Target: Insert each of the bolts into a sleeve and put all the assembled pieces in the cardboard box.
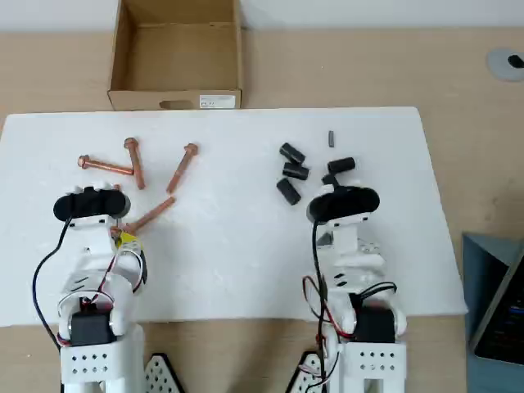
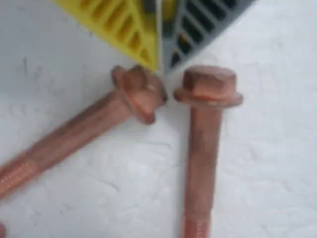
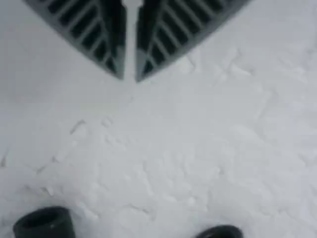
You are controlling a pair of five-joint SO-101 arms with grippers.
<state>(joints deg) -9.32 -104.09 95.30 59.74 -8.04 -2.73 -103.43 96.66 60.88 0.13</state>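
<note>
Several copper bolts lie on the white mat (image 1: 229,246) at the left: one bolt (image 1: 105,166), a second (image 1: 135,162), a third (image 1: 182,168) and a fourth (image 1: 151,214) beside the left arm (image 1: 92,205). My left gripper (image 2: 159,67), with one yellow and one grey finger, is shut on nothing just above two bolt heads: a slanted bolt (image 2: 138,91) and a straight bolt (image 2: 208,87). Black sleeves (image 1: 292,152) (image 1: 295,171) (image 1: 287,191) (image 1: 341,164) lie ahead of the right arm (image 1: 344,203). My right gripper (image 3: 130,74) is shut over bare mat, short of two sleeves (image 3: 44,223) (image 3: 218,231).
The open cardboard box (image 1: 176,97) stands on the wooden table beyond the mat's far left edge. A small dark pin (image 1: 331,138) lies past the sleeves. A dark device (image 1: 495,303) sits at the right edge. Bare mat lies between the bolts and the sleeves.
</note>
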